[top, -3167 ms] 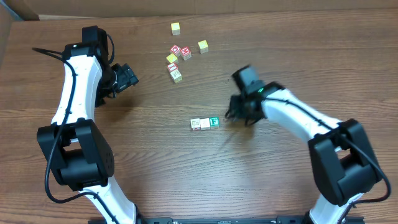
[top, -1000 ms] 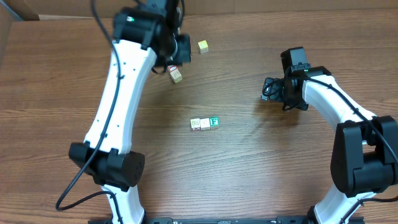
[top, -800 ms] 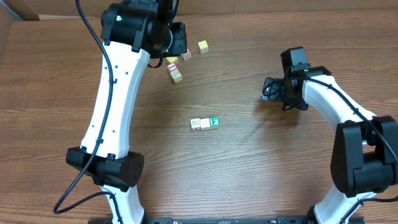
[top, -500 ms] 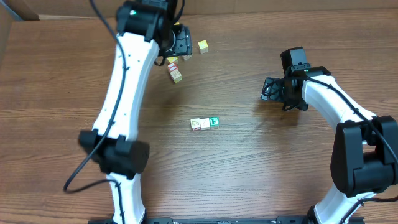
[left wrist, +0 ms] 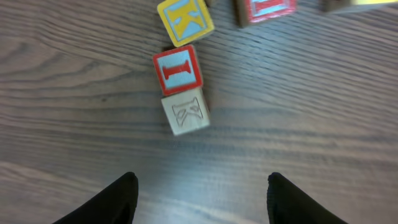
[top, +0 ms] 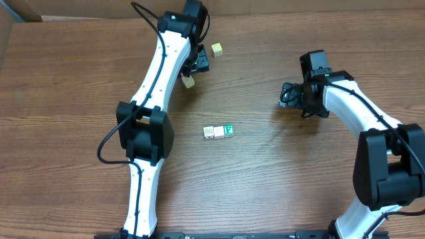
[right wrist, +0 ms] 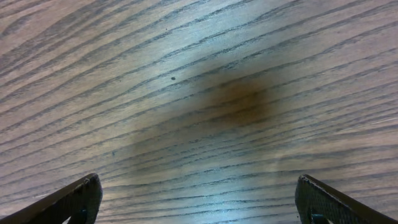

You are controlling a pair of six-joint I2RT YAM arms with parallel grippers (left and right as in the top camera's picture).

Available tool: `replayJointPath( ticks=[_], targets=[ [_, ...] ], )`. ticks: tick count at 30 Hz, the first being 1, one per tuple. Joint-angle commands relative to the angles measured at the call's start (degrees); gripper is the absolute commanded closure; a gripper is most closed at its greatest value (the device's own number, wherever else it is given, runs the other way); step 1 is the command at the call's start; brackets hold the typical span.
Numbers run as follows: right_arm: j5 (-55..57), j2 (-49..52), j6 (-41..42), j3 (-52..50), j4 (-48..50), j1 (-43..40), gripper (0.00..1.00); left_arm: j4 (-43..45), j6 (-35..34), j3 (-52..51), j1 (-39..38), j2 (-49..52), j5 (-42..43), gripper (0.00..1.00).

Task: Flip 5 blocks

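Note:
In the left wrist view, a red-and-white block [left wrist: 178, 69] printed with an I touches a pale block [left wrist: 186, 112] just below it. My left gripper [left wrist: 202, 186] hovers open short of the pale block, with nothing between its fingers. From overhead, the left gripper [top: 200, 61] hangs over the top cluster, and the pale block [top: 188, 81] peeks out beside the arm. Two pale blocks [top: 213, 132] and a green-faced block [top: 228, 130] form a row at mid-table. My right gripper [top: 289, 95] is open over bare wood, far from every block.
A yellow K cube [left wrist: 185, 20] sits right above the I block, and a red-faced cube [left wrist: 264, 9] lies at the top edge. Another yellow cube [top: 216, 48] lies right of the left gripper. A cardboard box edge [top: 20, 10] shows at the far left corner.
The left arm has swung over the top cluster and its jaws have gone from wide open to partly closed. The right arm has moved and its jaws have opened; the row of three blocks has not moved.

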Motion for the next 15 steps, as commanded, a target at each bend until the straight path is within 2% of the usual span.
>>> replayJointPath(
  ticks=[1,5,8,15],
  targets=[
    [0.57,-1.75,-0.2,0.76,0.28,-0.13,0.0,0.72,-4.46,-0.13,0.98,2.6,-0.2,0.44],
    [0.57,-1.75,-0.2,0.76,0.28,-0.13,0.0,1.73,-6.58,-0.31,1.49,4.33,-0.22,0.46],
    [0.57,-1.75,-0.2,0.76,0.28,-0.13,0.0,2.19,-6.64,-0.39,1.68,4.61,-0.35,0.51],
    [0.57,-1.75,-0.2,0.76,0.28,-0.13,0.0,3.63,-6.67,-1.03,1.66,4.72,-0.37,0.56]
  ],
)
